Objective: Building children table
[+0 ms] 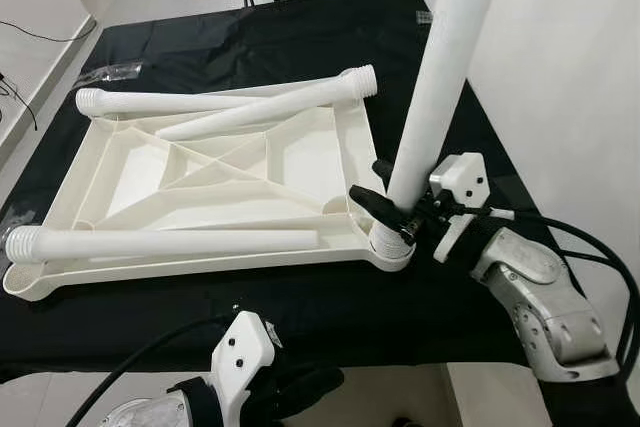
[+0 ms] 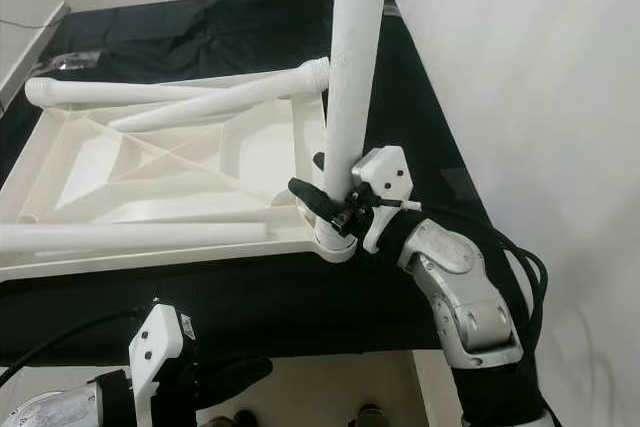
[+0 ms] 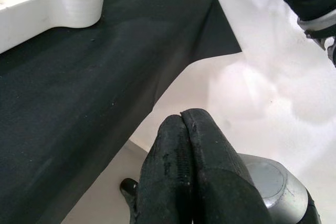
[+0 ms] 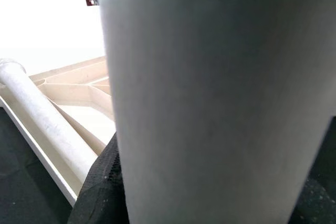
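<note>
While the upturned white tabletop [image 1: 250, 172] lies ribs-up on the black cloth [image 1: 300, 37], its near long edge runs close to the cloth's front border, leaving a bare black strip toward 6 o'clock. At 3 o'clock the cloth ends just beside a white wall [image 1: 560, 77], so room there is narrow. An upright leg [image 1: 440, 67] stands in the corner socket at about 4 o'clock of the tabletop. The right gripper [image 1: 392, 202] is clamped on this leg just above its threaded base, one black finger on each side. Three loose legs rest on the tabletop: one along the near edge [image 1: 160, 243], two crossing at the far edge [image 1: 270, 110]. The left gripper [image 3: 181, 145] hangs below the front border at 6 o'clock, fingers pressed together, holding nothing.
</note>
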`<state>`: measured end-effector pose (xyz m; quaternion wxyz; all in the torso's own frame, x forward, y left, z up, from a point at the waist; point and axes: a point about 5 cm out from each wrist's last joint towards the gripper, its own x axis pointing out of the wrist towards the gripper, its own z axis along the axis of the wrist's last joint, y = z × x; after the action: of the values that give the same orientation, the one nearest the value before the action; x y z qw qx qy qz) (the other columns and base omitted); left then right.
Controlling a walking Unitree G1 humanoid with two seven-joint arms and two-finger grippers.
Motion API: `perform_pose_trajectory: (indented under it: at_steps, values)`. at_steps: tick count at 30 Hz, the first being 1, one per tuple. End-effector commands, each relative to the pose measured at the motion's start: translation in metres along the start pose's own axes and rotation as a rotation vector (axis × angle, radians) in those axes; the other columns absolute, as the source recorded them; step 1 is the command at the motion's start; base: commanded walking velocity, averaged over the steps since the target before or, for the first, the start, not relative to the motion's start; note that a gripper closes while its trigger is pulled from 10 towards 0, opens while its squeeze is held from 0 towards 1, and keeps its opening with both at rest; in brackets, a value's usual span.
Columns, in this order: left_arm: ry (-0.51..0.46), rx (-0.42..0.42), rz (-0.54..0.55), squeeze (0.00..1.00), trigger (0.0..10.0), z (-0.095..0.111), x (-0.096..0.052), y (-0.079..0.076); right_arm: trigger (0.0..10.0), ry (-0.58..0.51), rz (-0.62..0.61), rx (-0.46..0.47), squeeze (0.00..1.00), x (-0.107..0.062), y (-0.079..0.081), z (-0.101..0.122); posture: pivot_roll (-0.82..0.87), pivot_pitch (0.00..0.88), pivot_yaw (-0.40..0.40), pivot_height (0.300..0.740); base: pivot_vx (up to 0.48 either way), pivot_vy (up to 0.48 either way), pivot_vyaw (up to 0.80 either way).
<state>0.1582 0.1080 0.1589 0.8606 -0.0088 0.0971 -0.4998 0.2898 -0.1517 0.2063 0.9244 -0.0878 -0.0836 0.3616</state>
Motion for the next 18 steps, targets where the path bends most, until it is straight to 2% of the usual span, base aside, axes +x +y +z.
perform_pose_trajectory:
  at_steps: [1,6,9,15,18]
  values:
    - [0.022,-0.004,-0.002,0.00,10.0,-0.002,-0.002,-0.001,10.0,0.218,-0.052,0.026,0.00,-0.014,-0.002,-0.048,0.02,0.304,0.102,0.740,0.000,0.000,0.00]
    - [0.022,-0.004,-0.005,0.00,10.0,-0.001,-0.002,-0.002,10.0,0.210,-0.029,-0.019,0.00,-0.015,-0.001,-0.051,0.03,0.307,0.106,0.740,0.000,0.000,0.00]
    - [0.023,-0.005,-0.006,0.00,10.0,-0.001,-0.003,-0.002,10.0,0.247,-0.015,-0.061,0.00,-0.015,-0.002,-0.055,0.03,0.313,0.111,0.740,0.000,0.000,0.00]
    - [0.025,-0.006,-0.009,0.00,10.0,-0.001,-0.004,-0.002,10.0,0.304,-0.007,-0.056,0.00,-0.014,-0.004,-0.060,0.03,0.318,0.110,0.740,0.000,0.000,0.00]
    - [0.026,-0.008,-0.011,0.00,10.0,0.000,-0.005,-0.003,10.0,0.346,-0.003,-0.006,0.00,-0.013,-0.004,-0.064,0.03,0.324,0.107,0.740,0.000,0.000,0.00]
